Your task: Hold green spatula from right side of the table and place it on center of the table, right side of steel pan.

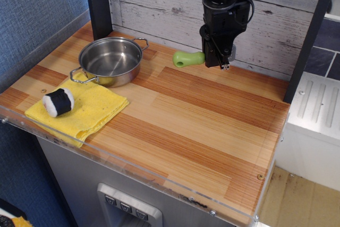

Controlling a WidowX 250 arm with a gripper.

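Note:
My gripper (pixel 217 59) is shut on the green spatula (pixel 188 58) and holds it in the air over the back of the table (pixel 202 126). The lime-green handle sticks out to the left of the fingers; the grey blade is hidden behind them. The steel pan (pixel 110 60) sits at the back left of the table, well to the left of the spatula and apart from it.
A yellow cloth (pixel 79 108) lies at the front left with a black-and-white sushi roll (pixel 58 102) on it. A dark post (pixel 98 1) stands behind the pan. A white plank wall (pixel 276 19) backs the table.

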